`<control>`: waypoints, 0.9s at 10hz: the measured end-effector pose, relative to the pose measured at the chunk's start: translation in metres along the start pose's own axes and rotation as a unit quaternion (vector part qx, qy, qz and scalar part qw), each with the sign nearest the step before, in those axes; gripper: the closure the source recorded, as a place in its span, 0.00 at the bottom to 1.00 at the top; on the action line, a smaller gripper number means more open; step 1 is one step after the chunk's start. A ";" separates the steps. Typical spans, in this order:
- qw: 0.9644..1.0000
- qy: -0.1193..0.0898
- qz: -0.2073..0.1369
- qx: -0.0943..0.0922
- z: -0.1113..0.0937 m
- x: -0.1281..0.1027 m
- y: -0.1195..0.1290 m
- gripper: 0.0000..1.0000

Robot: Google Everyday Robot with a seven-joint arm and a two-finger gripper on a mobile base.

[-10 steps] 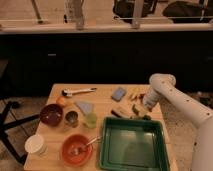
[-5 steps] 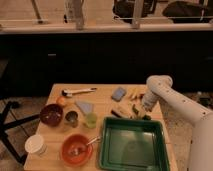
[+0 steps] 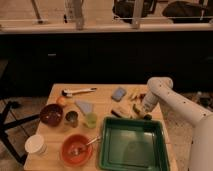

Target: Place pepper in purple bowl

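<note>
The purple bowl (image 3: 51, 114) stands at the table's left side, round and dark inside. My white arm comes in from the right and bends down to the gripper (image 3: 143, 110), low over the table's right part, just behind the green tray's far right corner. A slim dark shape right under the gripper, which I take for the pepper (image 3: 142, 116), is mostly hidden by it. The gripper is far to the right of the purple bowl.
A green tray (image 3: 132, 145) fills the front right. An orange bowl with a spoon (image 3: 76, 148) and a white cup (image 3: 36, 144) stand front left. Mid-table are a green cup (image 3: 90, 119), a dark cup (image 3: 71, 118), a blue item (image 3: 119, 93), yellow pieces (image 3: 134, 94) and a long tool (image 3: 79, 91).
The arm has sunk a little, bringing the gripper lower over the spot behind the tray's far right corner. Nothing else on the table has moved.
</note>
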 end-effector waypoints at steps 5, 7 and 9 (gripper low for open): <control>0.999 -0.007 -0.007 0.033 -0.026 -0.004 -0.005 1.00; 0.998 -0.013 -0.008 0.058 -0.045 -0.006 -0.007 1.00; 0.996 -0.020 -0.009 0.081 -0.065 -0.007 -0.008 1.00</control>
